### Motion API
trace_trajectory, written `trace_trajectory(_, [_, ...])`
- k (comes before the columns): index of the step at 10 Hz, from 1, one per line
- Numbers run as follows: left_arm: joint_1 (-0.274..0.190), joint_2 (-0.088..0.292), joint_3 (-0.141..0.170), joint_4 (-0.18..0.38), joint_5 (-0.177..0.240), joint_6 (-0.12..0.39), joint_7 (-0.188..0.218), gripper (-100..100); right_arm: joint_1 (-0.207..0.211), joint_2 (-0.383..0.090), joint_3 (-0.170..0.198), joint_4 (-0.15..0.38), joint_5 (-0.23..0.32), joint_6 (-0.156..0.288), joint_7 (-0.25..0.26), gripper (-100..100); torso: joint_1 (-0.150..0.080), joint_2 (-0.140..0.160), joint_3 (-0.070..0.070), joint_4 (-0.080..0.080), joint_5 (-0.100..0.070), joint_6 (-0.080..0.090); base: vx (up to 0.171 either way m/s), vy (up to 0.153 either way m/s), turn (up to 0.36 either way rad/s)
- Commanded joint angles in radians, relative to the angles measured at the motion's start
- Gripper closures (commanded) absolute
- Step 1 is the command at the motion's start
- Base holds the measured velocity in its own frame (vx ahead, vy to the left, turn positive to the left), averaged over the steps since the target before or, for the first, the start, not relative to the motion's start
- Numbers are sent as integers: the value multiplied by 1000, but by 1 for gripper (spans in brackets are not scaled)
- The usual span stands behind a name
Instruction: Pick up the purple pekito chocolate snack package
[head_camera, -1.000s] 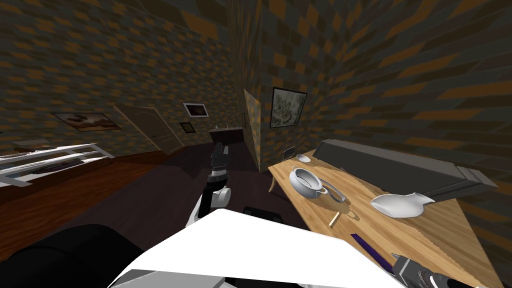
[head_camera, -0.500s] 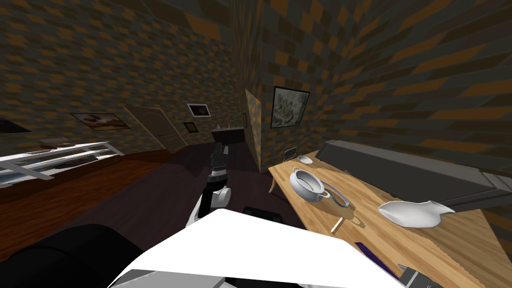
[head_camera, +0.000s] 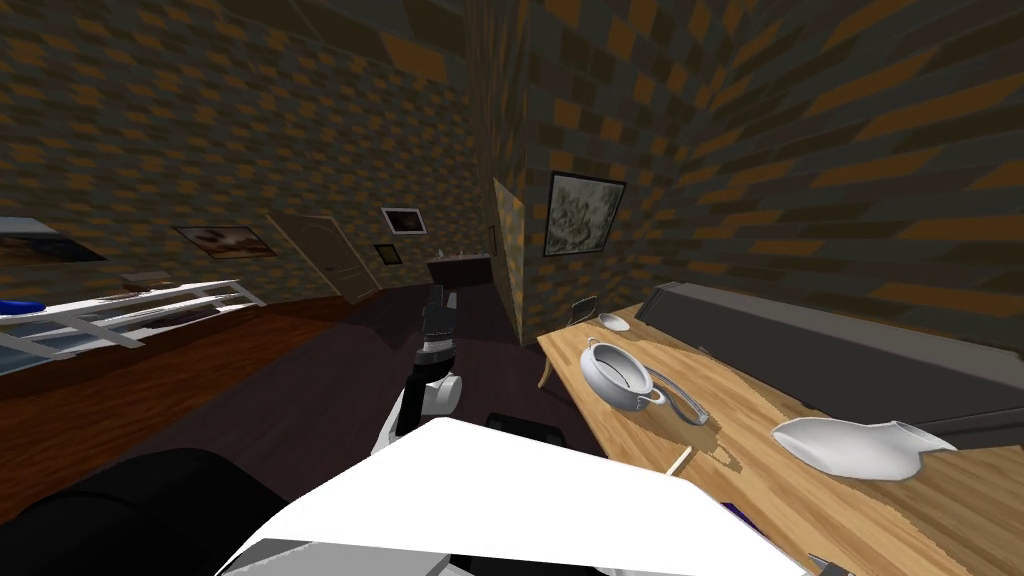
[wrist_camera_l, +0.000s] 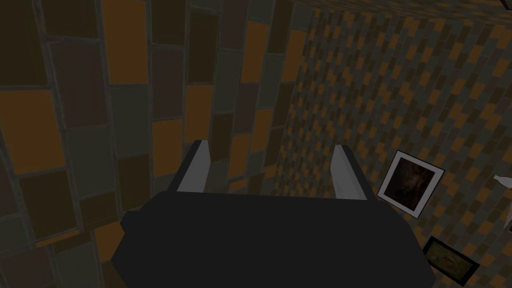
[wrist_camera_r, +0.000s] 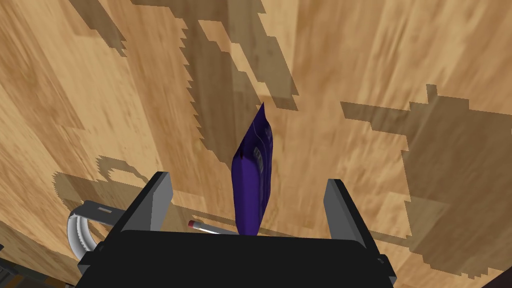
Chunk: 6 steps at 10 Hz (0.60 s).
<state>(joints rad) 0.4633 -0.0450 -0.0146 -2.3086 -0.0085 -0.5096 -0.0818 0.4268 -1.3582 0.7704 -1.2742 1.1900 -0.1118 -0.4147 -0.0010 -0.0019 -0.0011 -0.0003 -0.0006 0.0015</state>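
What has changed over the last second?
The whole head view has shifted, so that is my own turn, not the things'. The right gripper has sunk towards that view's bottom edge. The purple package on the wooden table shows between its open fingers, nothing gripped. The left gripper, open, has stayed ahead of my chest. The white bowl and vase lie as before.

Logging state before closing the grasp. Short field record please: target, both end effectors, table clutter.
target: purple snack package, on the wooden table
right end effector: open, one finger on each side of the package, touching neither
left end effector: open, empty, facing a wall
near target: pencil, by the package's end nearest the end effector
other items: white pot; white vase on its side
grasp: not yet made
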Motion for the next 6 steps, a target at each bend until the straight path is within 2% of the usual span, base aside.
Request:
trace_trajectory(1, [0,0,0,0,0,0,0,0,18,-10,14,-24,-2,48,-17,-100,0,0,0,0,0,0,19,-46,70])
trace_trajectory(2, [0,0,0,0,0,0,0,0,41,-22,51,-63,0,77,-51,-100,0,0,0,0,0,0,23,-49,100])
trace_trajectory(3, [0,0,0,0,0,0,0,0,41,-22,51,-63,0,103,-51,-100,0,0,0,0,0,0,21,-41,46])
trace_trajectory(4, [0,0,0,0,0,0,0,0,64,-35,87,-101,2,135,-84,-100,1,0,0,0,0,0,25,-51,84])
trace_trajectory(5, [0,0,0,0,0,0,0,0,64,-35,87,-101,2,164,-84,-100,0,0,0,0,0,0,20,-42,65])
trace_trajectory(6, [0,0,0,0,0,0,0,0,87,-48,124,-140,4,206,-117,-100,0,0,0,0,0,0,31,-48,94])
